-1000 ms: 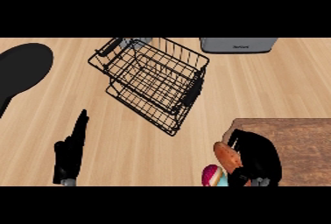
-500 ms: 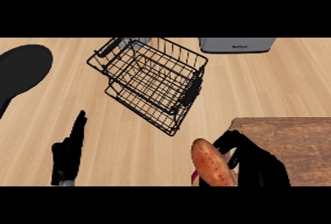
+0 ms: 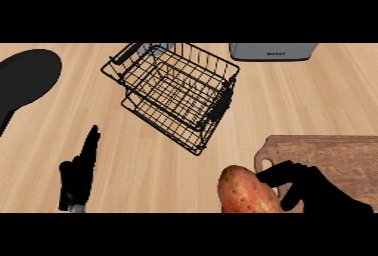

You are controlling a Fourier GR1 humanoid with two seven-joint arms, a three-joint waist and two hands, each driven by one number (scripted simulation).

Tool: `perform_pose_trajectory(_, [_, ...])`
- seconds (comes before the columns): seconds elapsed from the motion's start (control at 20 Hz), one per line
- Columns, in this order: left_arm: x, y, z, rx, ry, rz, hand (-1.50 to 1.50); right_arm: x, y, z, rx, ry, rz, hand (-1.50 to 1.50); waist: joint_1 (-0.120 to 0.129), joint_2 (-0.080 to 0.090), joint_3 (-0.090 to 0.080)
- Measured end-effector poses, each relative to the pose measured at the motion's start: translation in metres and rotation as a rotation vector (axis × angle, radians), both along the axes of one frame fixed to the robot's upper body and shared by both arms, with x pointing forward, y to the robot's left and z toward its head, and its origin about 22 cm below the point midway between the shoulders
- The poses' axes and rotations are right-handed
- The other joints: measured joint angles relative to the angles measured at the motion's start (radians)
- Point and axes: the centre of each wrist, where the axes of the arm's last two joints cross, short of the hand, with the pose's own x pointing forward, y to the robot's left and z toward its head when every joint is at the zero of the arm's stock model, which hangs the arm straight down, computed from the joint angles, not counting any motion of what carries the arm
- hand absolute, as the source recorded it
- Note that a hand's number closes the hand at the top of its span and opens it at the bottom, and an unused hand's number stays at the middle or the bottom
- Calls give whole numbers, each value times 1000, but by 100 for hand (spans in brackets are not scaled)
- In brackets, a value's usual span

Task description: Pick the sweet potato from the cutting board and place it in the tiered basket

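Single head view, steeply down on counter [image 3: 310, 107], forearms' side nearest

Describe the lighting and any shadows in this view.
Head view: even, soft light with no glare on the counter; the wire basket casts only a faint shadow; the sweet potato is evenly lit; the bottom edge cuts off the right robot hand.

We see the sweet potato [image 3: 247, 192] only in part: its lower end is cut off by the view's lower edge. The right hand [image 3: 314, 190] curls beside it, wrist out of view. The grey appliance [image 3: 273, 51] at the worktop's far edge and the black pan [image 3: 26, 80] at its left edge are cropped. The cutting board [image 3: 336, 155] runs off right.
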Motion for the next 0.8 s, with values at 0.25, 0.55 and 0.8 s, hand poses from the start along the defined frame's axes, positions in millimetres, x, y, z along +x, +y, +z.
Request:
perform_pose_trajectory(0.25, [2,-3,0,3,-7,-14,0,11,3,10,-26,-35,-16,150,10,5,-1])
perform_pose_trajectory(0.55, [4,-5,2,6,-15,-31,0,41,9,23,-45,-37,-50,150,29,10,-1])
perform_pose_trajectory(0.8, [7,-11,2,0,-17,-46,0,77,14,40,-42,-12,-66,150,39,14,0])
